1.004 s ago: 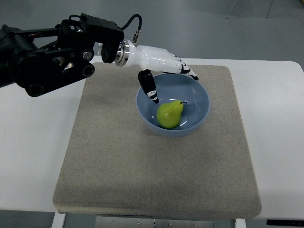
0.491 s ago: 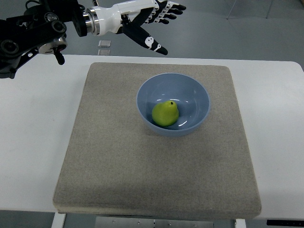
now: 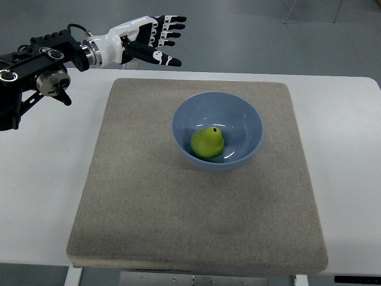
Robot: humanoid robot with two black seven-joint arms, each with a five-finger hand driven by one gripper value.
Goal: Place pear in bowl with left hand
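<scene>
Seen from above, near the mat's far edge: pear lying inside the bowl, stem up. Past the desk's far edge, left of the middle: left hand, fingers spread wide, holding nothing. Little left to spoil; only a careless sweep back could clip the bowl's rim. Left arm cut off at the picture's edge; right hand nowhere visible.

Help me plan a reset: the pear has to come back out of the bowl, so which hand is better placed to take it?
Left. The left hand hangs open past the table's far edge, up-left of the bowl holding the pear. No right arm shows at all.
</scene>
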